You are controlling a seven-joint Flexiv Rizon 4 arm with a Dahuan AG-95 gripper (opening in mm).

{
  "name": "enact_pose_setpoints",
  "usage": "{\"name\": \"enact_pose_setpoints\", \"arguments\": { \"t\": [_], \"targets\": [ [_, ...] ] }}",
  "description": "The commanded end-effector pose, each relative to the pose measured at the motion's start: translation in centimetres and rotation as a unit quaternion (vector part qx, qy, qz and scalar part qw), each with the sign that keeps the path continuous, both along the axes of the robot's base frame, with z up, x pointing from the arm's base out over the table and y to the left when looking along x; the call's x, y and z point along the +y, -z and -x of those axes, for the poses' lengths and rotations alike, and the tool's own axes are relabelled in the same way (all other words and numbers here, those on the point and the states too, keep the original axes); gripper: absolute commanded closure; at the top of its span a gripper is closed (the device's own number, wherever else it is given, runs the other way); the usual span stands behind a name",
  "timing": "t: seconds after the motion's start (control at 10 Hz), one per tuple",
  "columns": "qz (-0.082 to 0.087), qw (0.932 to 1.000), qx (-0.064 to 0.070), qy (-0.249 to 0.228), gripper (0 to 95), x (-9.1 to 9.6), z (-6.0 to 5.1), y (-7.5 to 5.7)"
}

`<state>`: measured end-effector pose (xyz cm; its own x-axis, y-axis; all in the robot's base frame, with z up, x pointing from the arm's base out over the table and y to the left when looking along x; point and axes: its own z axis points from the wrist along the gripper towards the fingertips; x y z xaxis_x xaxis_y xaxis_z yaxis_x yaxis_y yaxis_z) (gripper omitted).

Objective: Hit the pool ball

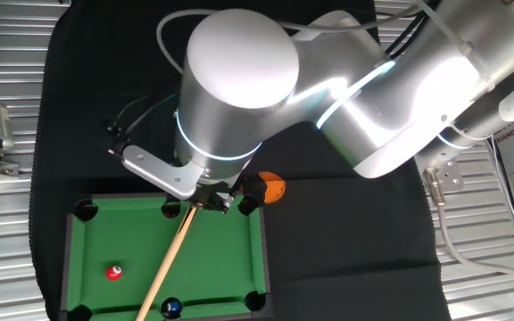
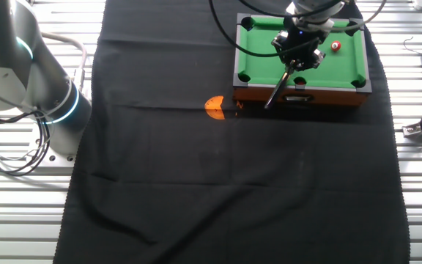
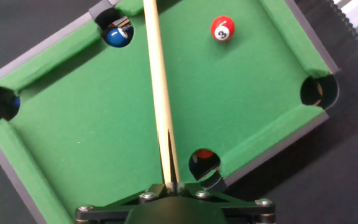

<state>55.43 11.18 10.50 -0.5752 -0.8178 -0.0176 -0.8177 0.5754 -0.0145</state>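
A small green pool table [image 1: 230,267] lies on a black cloth. The red pool ball [image 1: 113,272] with a white spot rests on the felt near the left end; it also shows in the hand view [image 3: 222,28] and the other fixed view [image 2: 335,46]. My gripper [image 1: 205,201] hovers over the table's far rail, shut on a wooden cue [image 1: 169,266] that slants down across the felt. In the hand view the cue [image 3: 159,93] runs up the middle, passing left of the red ball and apart from it. My gripper [image 3: 171,186] shows at the bottom edge.
A dark blue ball [image 1: 172,308] sits at the near side pocket, seen also in the hand view [image 3: 118,35]. A flat orange mark is on the cloth beside the table's far right corner. Metal slats surround the black cloth [image 2: 226,183].
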Motion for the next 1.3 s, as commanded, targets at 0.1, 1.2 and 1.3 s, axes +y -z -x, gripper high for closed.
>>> {"name": "enact_pose_setpoints", "arguments": {
  "t": [0.1,1.2,1.3],
  "targets": [
    [0.0,0.9999,0.001,-0.015,76.0,0.07,-0.1,0.03],
    [0.0,1.0,0.0,-0.009,76.0,0.71,-0.33,0.27],
    [0.001,1.0,0.0,-0.009,76.0,0.84,-0.39,0.3]
  ]
}}
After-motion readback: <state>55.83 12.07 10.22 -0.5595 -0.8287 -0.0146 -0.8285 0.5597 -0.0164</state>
